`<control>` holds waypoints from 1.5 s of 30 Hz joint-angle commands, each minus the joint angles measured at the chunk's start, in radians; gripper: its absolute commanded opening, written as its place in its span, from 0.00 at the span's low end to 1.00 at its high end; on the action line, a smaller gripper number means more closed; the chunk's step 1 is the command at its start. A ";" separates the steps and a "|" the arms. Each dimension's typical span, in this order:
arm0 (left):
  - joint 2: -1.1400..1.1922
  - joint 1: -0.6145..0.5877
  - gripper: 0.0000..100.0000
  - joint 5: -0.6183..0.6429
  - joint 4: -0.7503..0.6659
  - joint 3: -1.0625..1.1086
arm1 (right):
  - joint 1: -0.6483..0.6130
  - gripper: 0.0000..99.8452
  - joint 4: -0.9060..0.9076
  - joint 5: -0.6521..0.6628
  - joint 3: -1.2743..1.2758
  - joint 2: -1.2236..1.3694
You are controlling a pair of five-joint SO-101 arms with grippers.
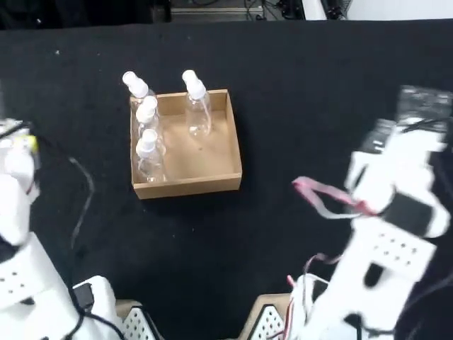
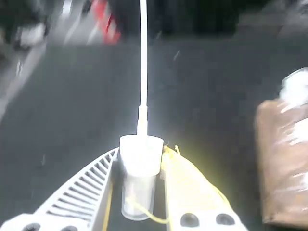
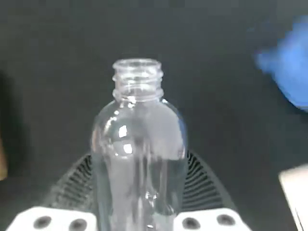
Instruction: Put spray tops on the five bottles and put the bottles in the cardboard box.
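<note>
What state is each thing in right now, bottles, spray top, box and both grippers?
Capped bottles: four, spray tops on, upright in the cardboard box.
Cardboard box: open-topped, holding those four.
Uncapped bottle: neck open, held in the right gripper.
Spray top: off any bottle, held in the left gripper.
Left gripper: shut on the spray top.
Right gripper: shut on the uncapped bottle.

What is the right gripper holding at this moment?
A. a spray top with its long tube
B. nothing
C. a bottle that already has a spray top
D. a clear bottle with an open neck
D: the right gripper is shut on a clear bottle with a bare threaded neck; the spray top is in the left gripper.
</note>
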 commanded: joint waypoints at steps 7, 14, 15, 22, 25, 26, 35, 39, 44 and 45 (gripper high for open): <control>-0.015 -0.229 0.04 -0.069 -0.276 0.559 | -0.577 0.01 -0.209 -0.086 0.263 -0.099; -0.017 -0.229 0.04 -0.091 -0.512 0.881 | -0.585 0.01 -0.434 -0.216 0.490 -0.101; -0.014 -0.228 0.04 -0.091 -0.542 0.909 | -0.577 0.01 -0.450 -0.218 0.509 -0.101; -0.012 -0.231 0.05 -0.170 -0.580 1.000 | -0.574 0.01 -0.468 -0.212 0.582 -0.101; -0.012 -0.231 0.05 -0.210 -0.588 1.043 | -0.574 0.01 -0.479 -0.212 0.591 -0.101; -0.012 -0.231 0.05 -0.215 -0.589 1.053 | -0.574 0.01 -0.491 -0.212 0.598 -0.101; -0.025 -0.280 0.28 -0.218 -0.589 1.072 | -0.574 0.01 -0.522 -0.212 0.625 -0.101; -0.025 -0.351 0.29 -0.287 -0.580 1.018 | -0.575 0.01 -0.522 -0.212 0.625 -0.101; -0.014 -0.421 0.29 -0.474 -0.589 1.064 | -0.578 0.01 -0.523 -0.212 0.625 -0.101; -0.021 -0.423 0.29 -0.506 -0.591 1.086 | -0.580 0.01 -0.523 -0.212 0.625 -0.101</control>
